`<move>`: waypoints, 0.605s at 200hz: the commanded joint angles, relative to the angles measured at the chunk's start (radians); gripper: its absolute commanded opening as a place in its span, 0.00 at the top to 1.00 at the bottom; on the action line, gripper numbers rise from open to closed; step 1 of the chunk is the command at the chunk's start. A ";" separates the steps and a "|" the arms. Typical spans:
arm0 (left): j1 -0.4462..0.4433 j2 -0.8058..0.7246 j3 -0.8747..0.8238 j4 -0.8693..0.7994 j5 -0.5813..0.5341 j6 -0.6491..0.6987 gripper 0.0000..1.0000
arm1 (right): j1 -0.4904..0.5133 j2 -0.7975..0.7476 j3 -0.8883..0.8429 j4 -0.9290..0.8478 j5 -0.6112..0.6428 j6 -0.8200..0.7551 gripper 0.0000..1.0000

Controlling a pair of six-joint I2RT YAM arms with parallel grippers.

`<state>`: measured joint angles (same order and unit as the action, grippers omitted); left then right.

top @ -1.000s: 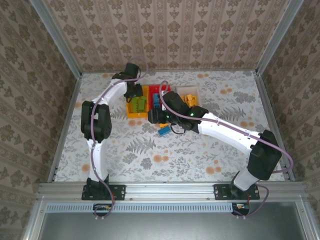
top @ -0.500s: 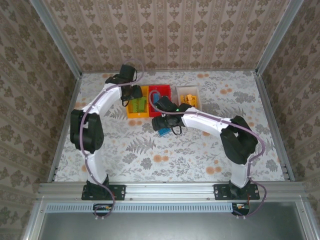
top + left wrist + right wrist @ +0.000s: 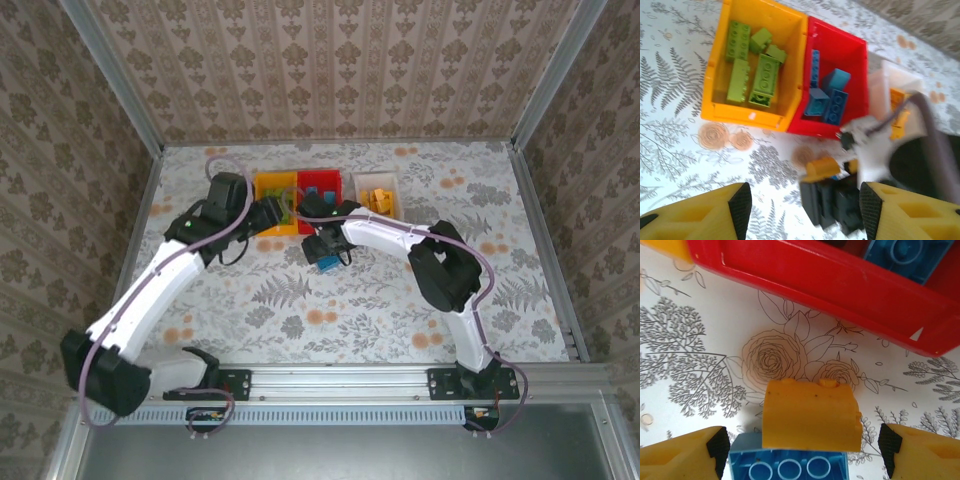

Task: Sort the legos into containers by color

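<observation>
My right gripper (image 3: 803,447) stood released, its jaws wide on either side of the orange brick (image 3: 811,414) low in the centre of the wrist view. The brick lay on the table (image 3: 700,305) just below the red bin (image 3: 805,280), touching a blue brick (image 3: 788,466). I judged I should centre, pinch only the orange one, lift clear, then carry it to the white bin (image 3: 365,182). My left gripper (image 3: 805,207) hung open and empty.
</observation>
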<state>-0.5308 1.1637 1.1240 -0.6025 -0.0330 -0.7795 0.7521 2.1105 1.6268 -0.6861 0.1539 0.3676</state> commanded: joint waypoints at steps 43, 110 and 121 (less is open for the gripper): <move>-0.118 -0.230 -0.060 -0.112 -0.114 -0.073 0.37 | -0.025 0.075 0.063 -0.023 0.017 -0.001 0.33; -0.209 -0.290 -0.098 -0.129 -0.150 -0.091 0.38 | -0.012 -0.090 -0.024 0.013 0.040 0.018 0.48; -0.231 -0.284 -0.107 -0.114 -0.156 -0.089 0.38 | -0.011 -0.156 -0.060 0.019 0.054 0.030 0.48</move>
<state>-0.7223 0.8837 1.0382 -0.7197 -0.1543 -0.8574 0.7322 2.1239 1.6226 -0.6773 0.1593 0.3706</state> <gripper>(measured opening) 0.619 0.520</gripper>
